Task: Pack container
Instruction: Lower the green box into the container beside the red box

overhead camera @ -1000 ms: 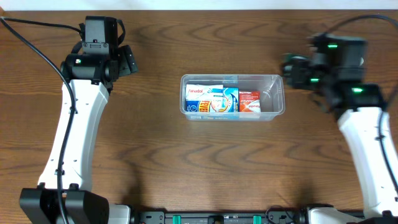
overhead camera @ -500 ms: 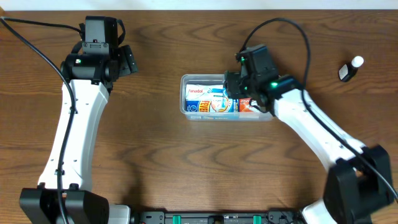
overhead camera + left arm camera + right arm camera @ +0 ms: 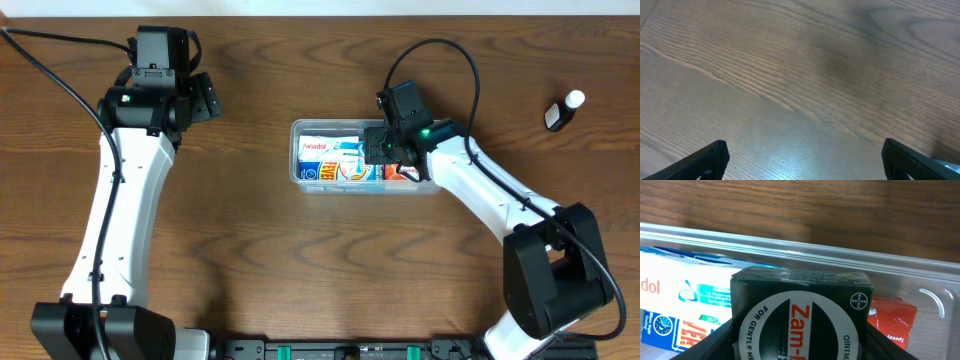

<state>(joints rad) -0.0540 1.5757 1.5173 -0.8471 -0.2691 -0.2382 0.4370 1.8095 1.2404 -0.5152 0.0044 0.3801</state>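
The clear plastic container (image 3: pixel 300 176) sits mid-table and holds a white and blue Panadol box (image 3: pixel 318 158), a blue box (image 3: pixel 352 162) and a red box (image 3: pixel 404 172). My right gripper (image 3: pixel 384 148) is over the container's middle, opening around a dark green Zam-Buk box (image 3: pixel 801 311) between its fingers. Below it the wrist view shows the container's far rim (image 3: pixel 920 264), the white-blue boxes (image 3: pixel 685 300) and the red box (image 3: pixel 892 320). My left gripper (image 3: pixel 802 162) is open and empty over bare wood at the far left, seen from above at the table's upper left (image 3: pixel 205 98).
A small black bottle with a white cap (image 3: pixel 562 110) lies at the table's far right. The wooden table (image 3: pixel 250 260) extends around the container.
The right arm swung from the far right over to the container, carrying the green box, and has shifted a little further over its middle. The bottle at the right became visible. The left arm has not moved.
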